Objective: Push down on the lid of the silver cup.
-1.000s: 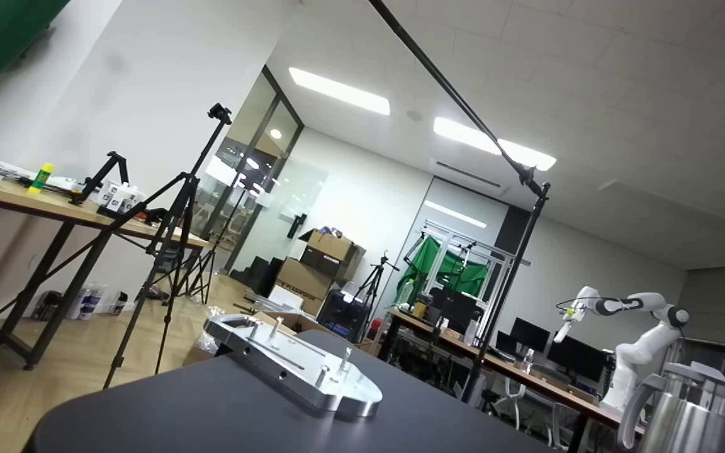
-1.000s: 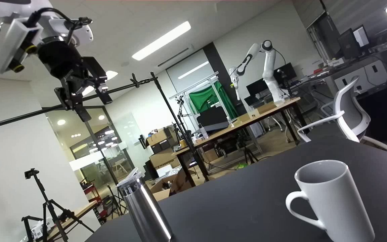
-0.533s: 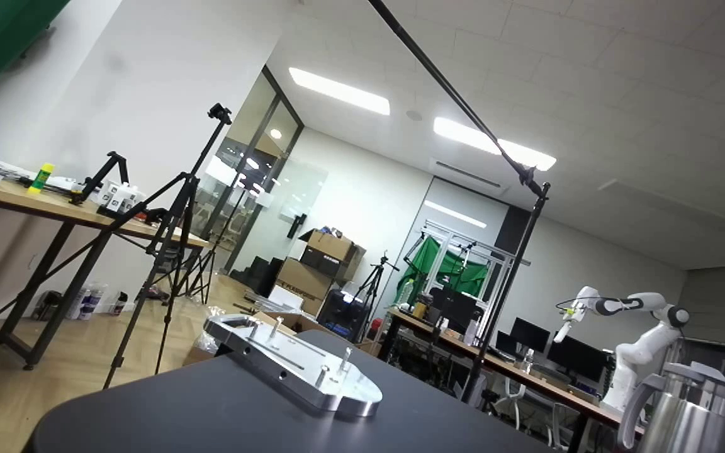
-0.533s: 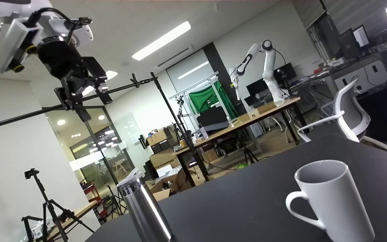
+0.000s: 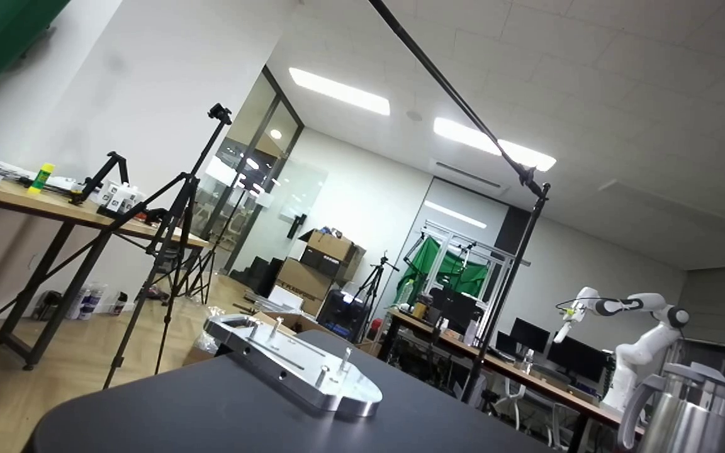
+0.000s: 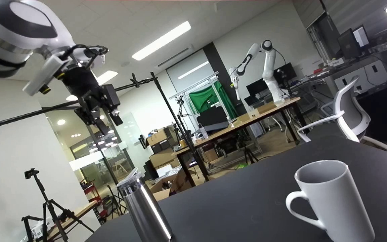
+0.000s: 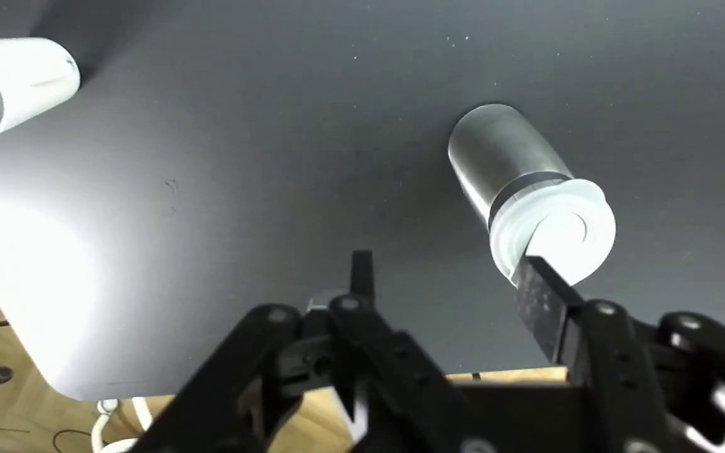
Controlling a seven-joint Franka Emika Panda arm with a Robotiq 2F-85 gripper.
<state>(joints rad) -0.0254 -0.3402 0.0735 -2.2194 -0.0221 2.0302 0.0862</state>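
The lid (image 7: 559,229) sits on top of the silver cup (image 7: 502,148), which stands upright on the black table (image 7: 274,157); whether the lid is fully seated cannot be told. Step in hand, as judged: approach, with no pressing contact made. The gripper (image 6: 110,125) hangs higher than the lid and well apart from it, its fingers spread with nothing between them. In the wrist view one finger overlaps the lid's edge, by line of sight only. Next move: centre the gripper over the lid, preferably bring the fingers together as a blunt pressing face, then descend vertically and apply force. Off-centre pressure could tip the cup. The white mug (image 6: 336,203) stands well apart from the cup and should not obstruct descent. In an exterior view a metal plate (image 5: 293,360) with upright posts is also present; restrict sideways travel near it.
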